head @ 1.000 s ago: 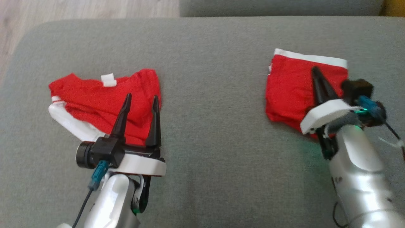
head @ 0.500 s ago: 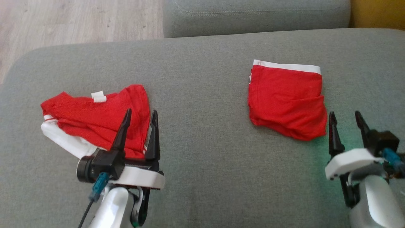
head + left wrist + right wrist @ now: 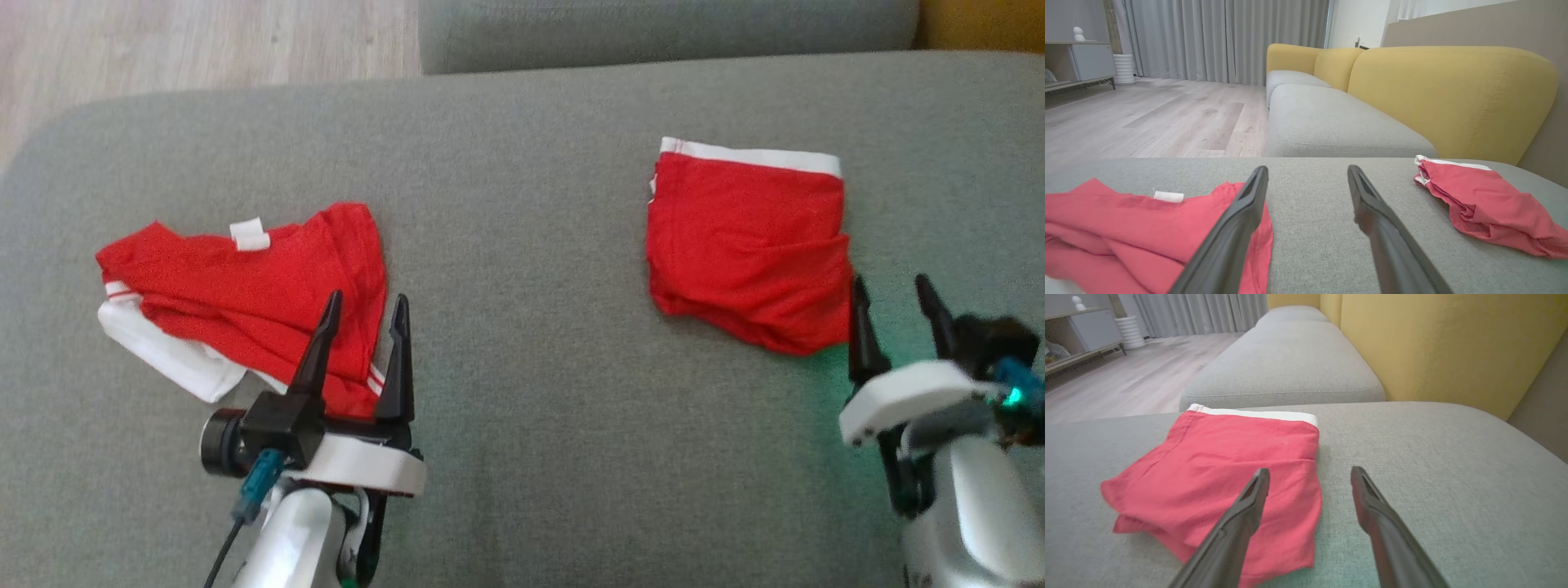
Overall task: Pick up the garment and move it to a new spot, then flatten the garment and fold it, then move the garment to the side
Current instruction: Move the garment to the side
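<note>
Two red garments with white bands lie on the grey cushion (image 3: pixel 522 204). The folded garment (image 3: pixel 747 245) (image 3: pixel 1224 473) (image 3: pixel 1478 200) rests flat at the right, white waistband at its far edge. My right gripper (image 3: pixel 891 287) (image 3: pixel 1309 477) hovers open at its near right corner, holding nothing. The rumpled garment (image 3: pixel 245 294) (image 3: pixel 1139 228) lies at the left, a small white tag on top. My left gripper (image 3: pixel 365 304) (image 3: pixel 1307 173) stands open over its near right edge, also holding nothing.
A second grey cushion (image 3: pixel 653 28) (image 3: pixel 1286 363) lies beyond the far edge. The yellow backrest (image 3: pixel 1445 94) (image 3: pixel 1433 347) runs along the right side. Wooden floor (image 3: pixel 188 41) (image 3: pixel 1147 118) lies past the cushion's left end, with curtains and a low cabinet (image 3: pixel 1081 65) farther off.
My right gripper let go of the folded garment, drew back toward me off its near right corner and opened. The camera view shifted slightly. The left gripper stayed open over the rumpled garment.
</note>
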